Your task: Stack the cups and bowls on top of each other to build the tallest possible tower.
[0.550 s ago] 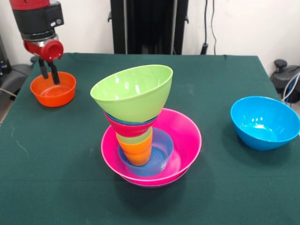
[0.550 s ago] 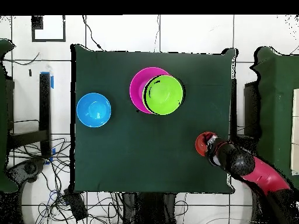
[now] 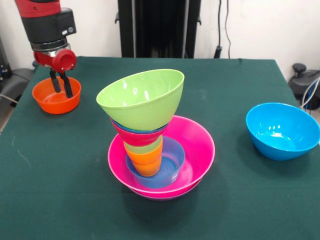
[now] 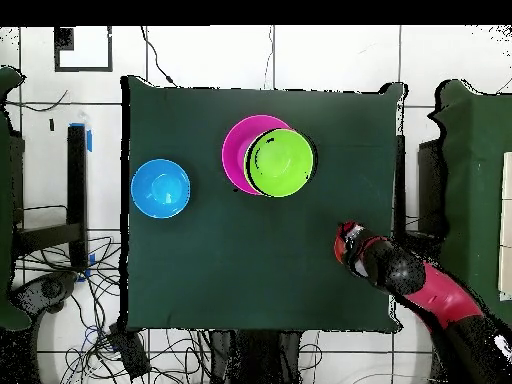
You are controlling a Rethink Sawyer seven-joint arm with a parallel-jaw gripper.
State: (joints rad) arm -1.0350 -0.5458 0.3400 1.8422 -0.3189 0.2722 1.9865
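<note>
**Leaning tower in the pink bowl, gripper at the orange bowl**

Where the tower (image 3: 152, 145) stands, near the middle of the green table (image 3: 60, 165), its base is the wide pink bowl (image 3: 197, 150) with a purple rim just showing under it. Inside the pink bowl sits a small light-blue bowl (image 3: 172, 162), and in that stand 2 cups, the orange cup (image 3: 146, 162) below and the green cup (image 3: 145, 147) nested over it. On the cups rest a red bowl (image 3: 127, 134) and a dark-blue rim just above it. The lime bowl (image 3: 142, 97) tops the pile, tilted so its mouth faces up and to the left in the front view. From overhead the lime bowl (image 4: 280, 161) covers most of the pink bowl (image 4: 238, 150).

The sky-blue bowl (image 3: 282, 130) sits alone, upright, well apart at the right in the front view.

At the far left corner sits the small orange bowl (image 3: 50, 102), upright. The gripper (image 3: 61, 85) hangs over it, its 2 black fingers (image 3: 67, 86) parted, reaching down into the bowl's mouth and grasping nothing. In the overhead view the arm (image 4: 430, 290) hides that bowl.
</note>
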